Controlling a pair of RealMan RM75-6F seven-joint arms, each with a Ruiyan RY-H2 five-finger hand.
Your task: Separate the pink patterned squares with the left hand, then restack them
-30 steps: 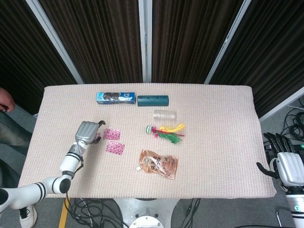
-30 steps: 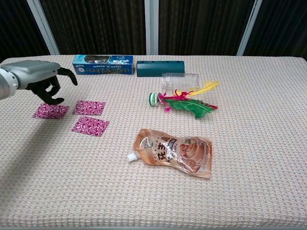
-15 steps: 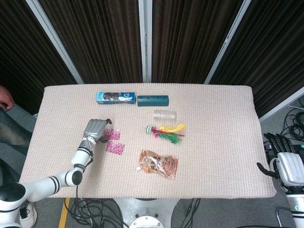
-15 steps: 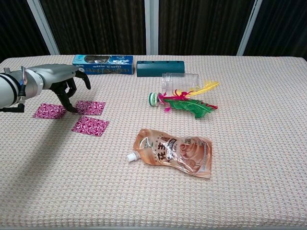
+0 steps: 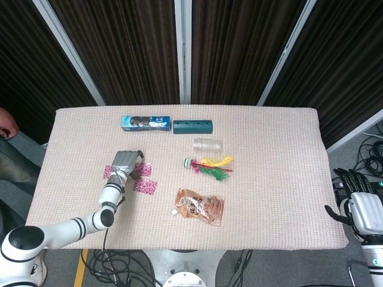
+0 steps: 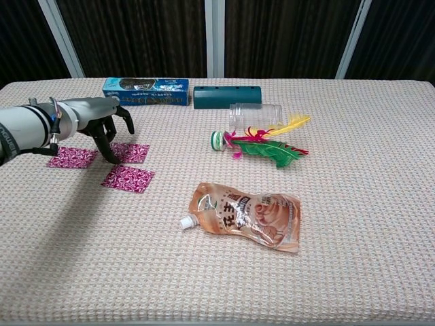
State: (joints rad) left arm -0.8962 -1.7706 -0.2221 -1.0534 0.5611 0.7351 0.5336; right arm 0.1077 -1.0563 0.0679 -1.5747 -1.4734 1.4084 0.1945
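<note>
Tabletop (image 6: 353, 136) carries three pink patterned squares (image 6: 128, 178) lying flat and apart near its left side. Left hand (image 6: 102, 121), far nearer than the right, hovers over the middle square (image 6: 131, 152), fingers spread downward, holding nothing; fingertips (image 6: 113, 159) reach that square's left edge, with the others just left and front.

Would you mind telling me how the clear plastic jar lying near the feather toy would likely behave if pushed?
The clear jar lies on its side, so it would probably roll. It looks empty, hence likely light. The feather toy beside it may block rolling toward the front edge.
</note>
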